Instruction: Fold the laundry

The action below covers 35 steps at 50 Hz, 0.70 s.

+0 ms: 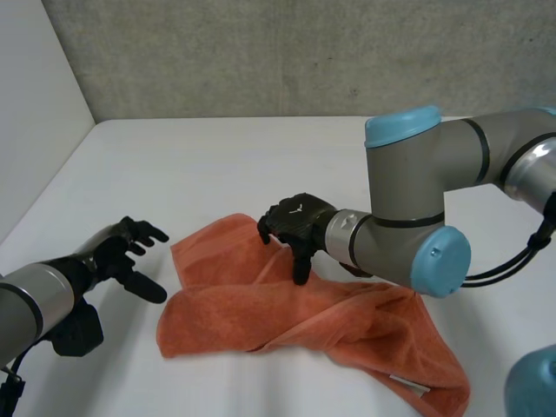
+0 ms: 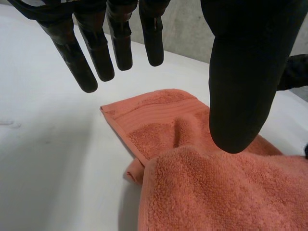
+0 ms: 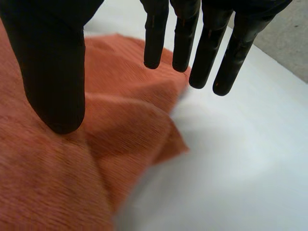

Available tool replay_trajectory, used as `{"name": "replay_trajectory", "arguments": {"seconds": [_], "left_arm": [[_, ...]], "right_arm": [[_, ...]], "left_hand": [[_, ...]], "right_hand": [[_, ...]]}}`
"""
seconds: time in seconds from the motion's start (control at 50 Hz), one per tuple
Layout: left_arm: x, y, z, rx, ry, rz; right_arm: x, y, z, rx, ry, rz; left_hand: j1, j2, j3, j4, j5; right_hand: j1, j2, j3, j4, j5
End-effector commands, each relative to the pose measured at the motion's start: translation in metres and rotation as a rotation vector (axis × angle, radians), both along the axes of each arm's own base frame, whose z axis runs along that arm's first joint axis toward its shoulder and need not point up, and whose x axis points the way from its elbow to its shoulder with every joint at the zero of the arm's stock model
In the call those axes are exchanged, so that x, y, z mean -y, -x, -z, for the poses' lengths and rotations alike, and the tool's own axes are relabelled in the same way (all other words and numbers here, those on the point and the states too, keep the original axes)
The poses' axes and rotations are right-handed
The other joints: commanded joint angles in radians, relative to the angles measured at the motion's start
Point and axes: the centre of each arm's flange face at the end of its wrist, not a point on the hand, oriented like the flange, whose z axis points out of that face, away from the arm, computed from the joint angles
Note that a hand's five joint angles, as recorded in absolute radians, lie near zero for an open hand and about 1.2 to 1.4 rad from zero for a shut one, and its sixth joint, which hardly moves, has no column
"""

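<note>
Bench [image 1: 217, 165] in plain white fills the scene, meeting a white side panel [image 1: 35, 104] on the left and a rough grey concrete wall [image 1: 261, 52] along the far edge. An orange towel [image 1: 261, 304] lies crumpled on the bench, from a little left of centre towards the near right. Its left part is partly doubled over and its right part is bunched into a thick roll. Near the towel's near right hem a small pale strip [image 1: 407, 382] shows, perhaps a label, too small to read.

At the left, the left arm [image 1: 35, 300] reaches in from the near side. The left hand [image 1: 130, 252] hangs over bare bench just beside the towel's left edge, apart from it. In the left wrist view its fingers [image 2: 77, 53] are straight and spread, and its thumb [image 2: 245, 72] stands well away from them. The left hand is wide open and grips nothing. The towel's [image 2: 216, 192] banded hem and a folded layer lie below it.

Right of centre, the right hand [image 1: 295, 228] is at the towel's far edge, near the middle, with its fingers pointing down at the cloth. In the right wrist view its fingers [image 3: 154, 38] are straight and slightly parted over a loose corner of the towel [image 3: 57, 183], next to bare bench [image 3: 240, 168]. Its thumb [image 3: 53, 62] is low over the cloth, set apart from the fingers. Nothing is pinched between them, and I cannot tell whether the thumb tip touches the fabric. The right arm [image 1: 417, 208] bends in from the right, above the towel's bunched part.
</note>
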Motion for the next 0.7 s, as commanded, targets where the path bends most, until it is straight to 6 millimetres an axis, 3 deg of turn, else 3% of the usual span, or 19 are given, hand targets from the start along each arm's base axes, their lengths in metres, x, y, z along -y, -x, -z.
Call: {"name": "replay_trajectory", "arguments": {"seconds": [0.02, 0.24, 0.56, 0.68, 0.7], "left_arm": [[-0.003, 0.0, 0.002, 0.001, -0.007, 0.003], [-0.003, 0.002, 0.003, -0.013, -0.014, 0.023], [-0.003, 0.003, 0.003, -0.019, -0.015, 0.032], [-0.003, 0.002, 0.003, -0.019, -0.015, 0.031], [-0.003, 0.002, 0.003, -0.019, -0.015, 0.031]], "right_arm": [[0.011, -0.003, 0.015, -0.071, 0.123, -0.027], [0.015, -0.007, 0.025, -0.066, 0.131, -0.034], [0.016, -0.008, 0.045, -0.084, 0.104, -0.038], [0.017, -0.009, 0.043, -0.08, 0.109, -0.037], [0.017, -0.009, 0.043, -0.08, 0.11, -0.037]], "left_hand": [[0.041, 0.044, 0.042, 0.046, 0.044], [0.026, 0.029, 0.027, 0.031, 0.03], [0.009, 0.011, 0.01, 0.014, 0.012], [0.003, 0.005, 0.004, 0.008, 0.006], [0.006, 0.008, 0.007, 0.011, 0.009]], "right_hand": [[0.246, 0.183, 0.172, 0.169, 0.186], [0.322, 0.259, 0.248, 0.245, 0.262], [0.234, 0.171, 0.16, 0.157, 0.174], [0.425, 0.362, 0.351, 0.348, 0.365], [0.631, 0.569, 0.557, 0.554, 0.571]]}}
